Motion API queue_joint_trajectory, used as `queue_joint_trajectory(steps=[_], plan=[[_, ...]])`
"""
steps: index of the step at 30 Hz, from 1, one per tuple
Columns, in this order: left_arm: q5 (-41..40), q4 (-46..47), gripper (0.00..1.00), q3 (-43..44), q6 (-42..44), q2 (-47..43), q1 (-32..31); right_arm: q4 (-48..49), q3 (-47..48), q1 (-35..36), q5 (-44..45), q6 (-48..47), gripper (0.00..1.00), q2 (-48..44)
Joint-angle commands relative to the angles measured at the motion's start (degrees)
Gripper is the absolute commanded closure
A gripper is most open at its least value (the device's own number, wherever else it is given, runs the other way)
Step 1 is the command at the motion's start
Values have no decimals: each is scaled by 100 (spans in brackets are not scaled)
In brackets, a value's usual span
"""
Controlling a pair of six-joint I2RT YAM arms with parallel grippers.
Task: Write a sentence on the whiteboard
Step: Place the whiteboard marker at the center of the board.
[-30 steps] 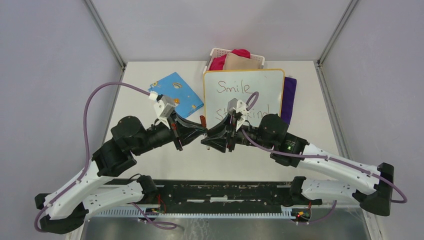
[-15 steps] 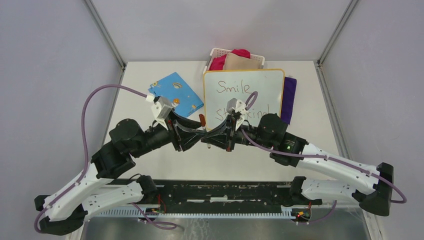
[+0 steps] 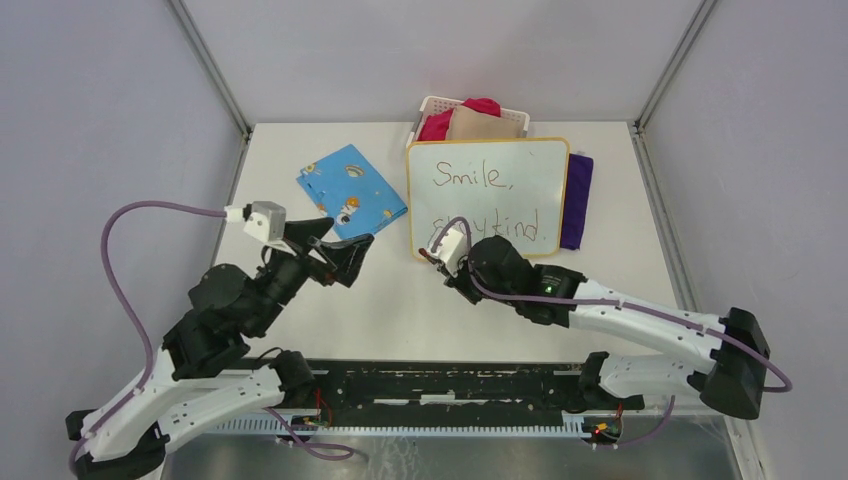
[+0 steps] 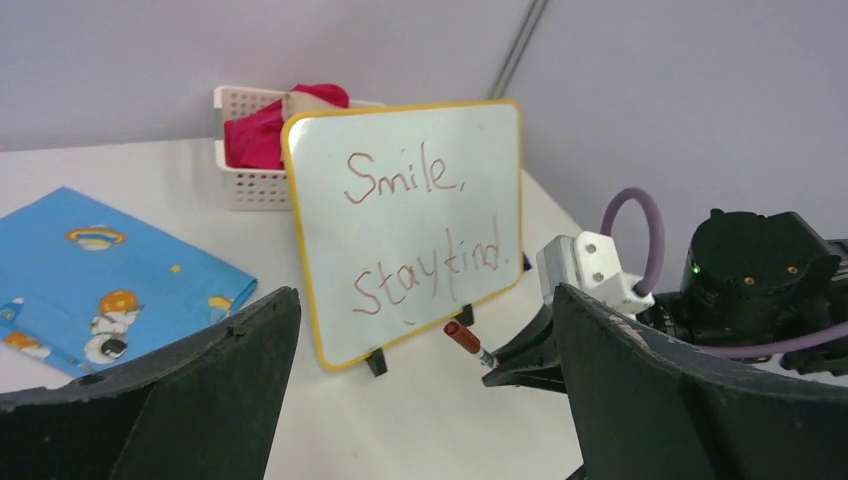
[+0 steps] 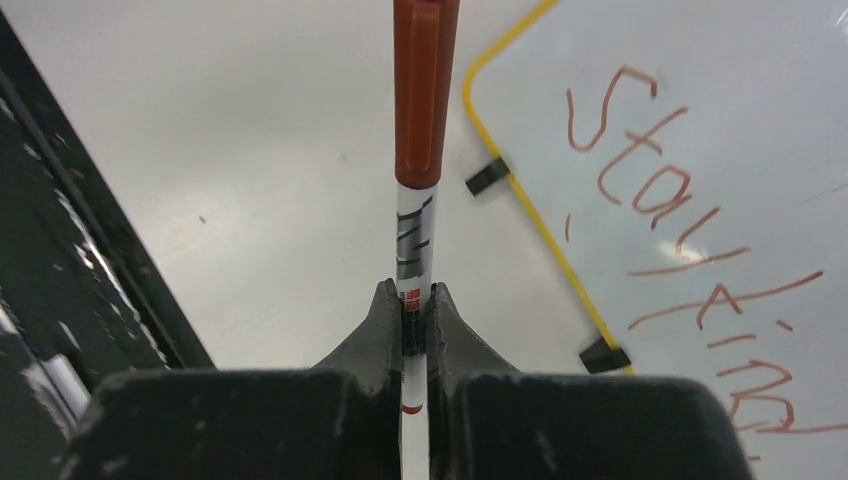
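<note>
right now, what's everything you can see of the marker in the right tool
The marker is a slim pen with a white barrel printed in black and a brownish-red cap with a clip, fitted on. The right tool is shut on the barrel, the capped end sticking out ahead over the table, beside the whiteboard's yellow-framed lower corner. Only the tool seems to touch it.

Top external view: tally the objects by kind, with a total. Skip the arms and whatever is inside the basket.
whiteboard: 1
marker: 1
basket: 1
blue cloth: 1
purple cloth: 1
Total: 5
</note>
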Motion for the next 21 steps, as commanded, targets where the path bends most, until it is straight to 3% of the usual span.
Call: queue_joint_trajectory(steps=[1,14,21], plan=[[-474,206,0,-274,456,474,2,-664,-125,-9,702,-542,100,282],[-1050,1116,0,-1134,587,1614,3,-377,-466,-15,969,-793,100,941],[-1081,907,0,-1012,664,1832,9,-209,-678,-11,872,-732,100,1087]])
